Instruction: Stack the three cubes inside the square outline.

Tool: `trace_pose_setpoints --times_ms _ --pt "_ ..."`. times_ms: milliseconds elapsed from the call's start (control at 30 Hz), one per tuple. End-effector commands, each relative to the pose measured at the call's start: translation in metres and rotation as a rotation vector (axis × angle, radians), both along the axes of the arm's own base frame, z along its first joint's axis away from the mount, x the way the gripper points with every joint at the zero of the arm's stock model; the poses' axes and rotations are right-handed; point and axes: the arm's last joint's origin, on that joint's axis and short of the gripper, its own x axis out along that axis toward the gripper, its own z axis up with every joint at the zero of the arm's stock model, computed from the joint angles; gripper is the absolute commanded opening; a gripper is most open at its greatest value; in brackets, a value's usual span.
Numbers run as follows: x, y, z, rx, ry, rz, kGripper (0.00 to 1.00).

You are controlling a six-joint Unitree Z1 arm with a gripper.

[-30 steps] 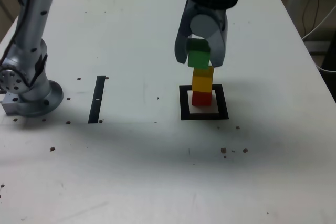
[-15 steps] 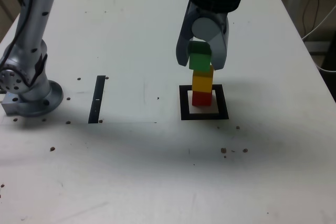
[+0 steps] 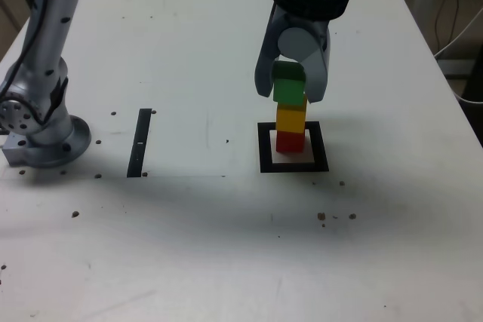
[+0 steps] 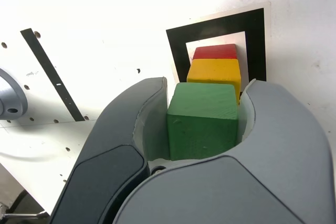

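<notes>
The red cube (image 3: 290, 141) and yellow cube (image 3: 291, 118) stand stacked inside the square outline (image 3: 264, 148); the hand (image 3: 290, 90) grips the green cube (image 3: 288, 86) just above them, lowering and release remaining.

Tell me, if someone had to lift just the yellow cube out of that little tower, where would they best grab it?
Probably by its two opposite side faces, coming in level from the sides. The yellow cube is sandwiched: the red cube is beneath it, and the green cube, clamped in the gripper, is above it. The top and bottom are covered; only the flat sides are free.
</notes>
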Motion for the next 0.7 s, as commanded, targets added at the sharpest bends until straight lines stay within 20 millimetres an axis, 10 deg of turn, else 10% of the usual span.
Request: trace_pose_setpoints --times_ms 0,400,667 --pt "0.0012 0.0005 -0.0035 0.0 0.012 0.0 0.21" --pt "0.0051 0.0003 -0.01 -0.005 0.027 -0.006 0.42" --pt "0.0058 0.0001 -0.01 -0.011 0.011 -0.017 0.93"
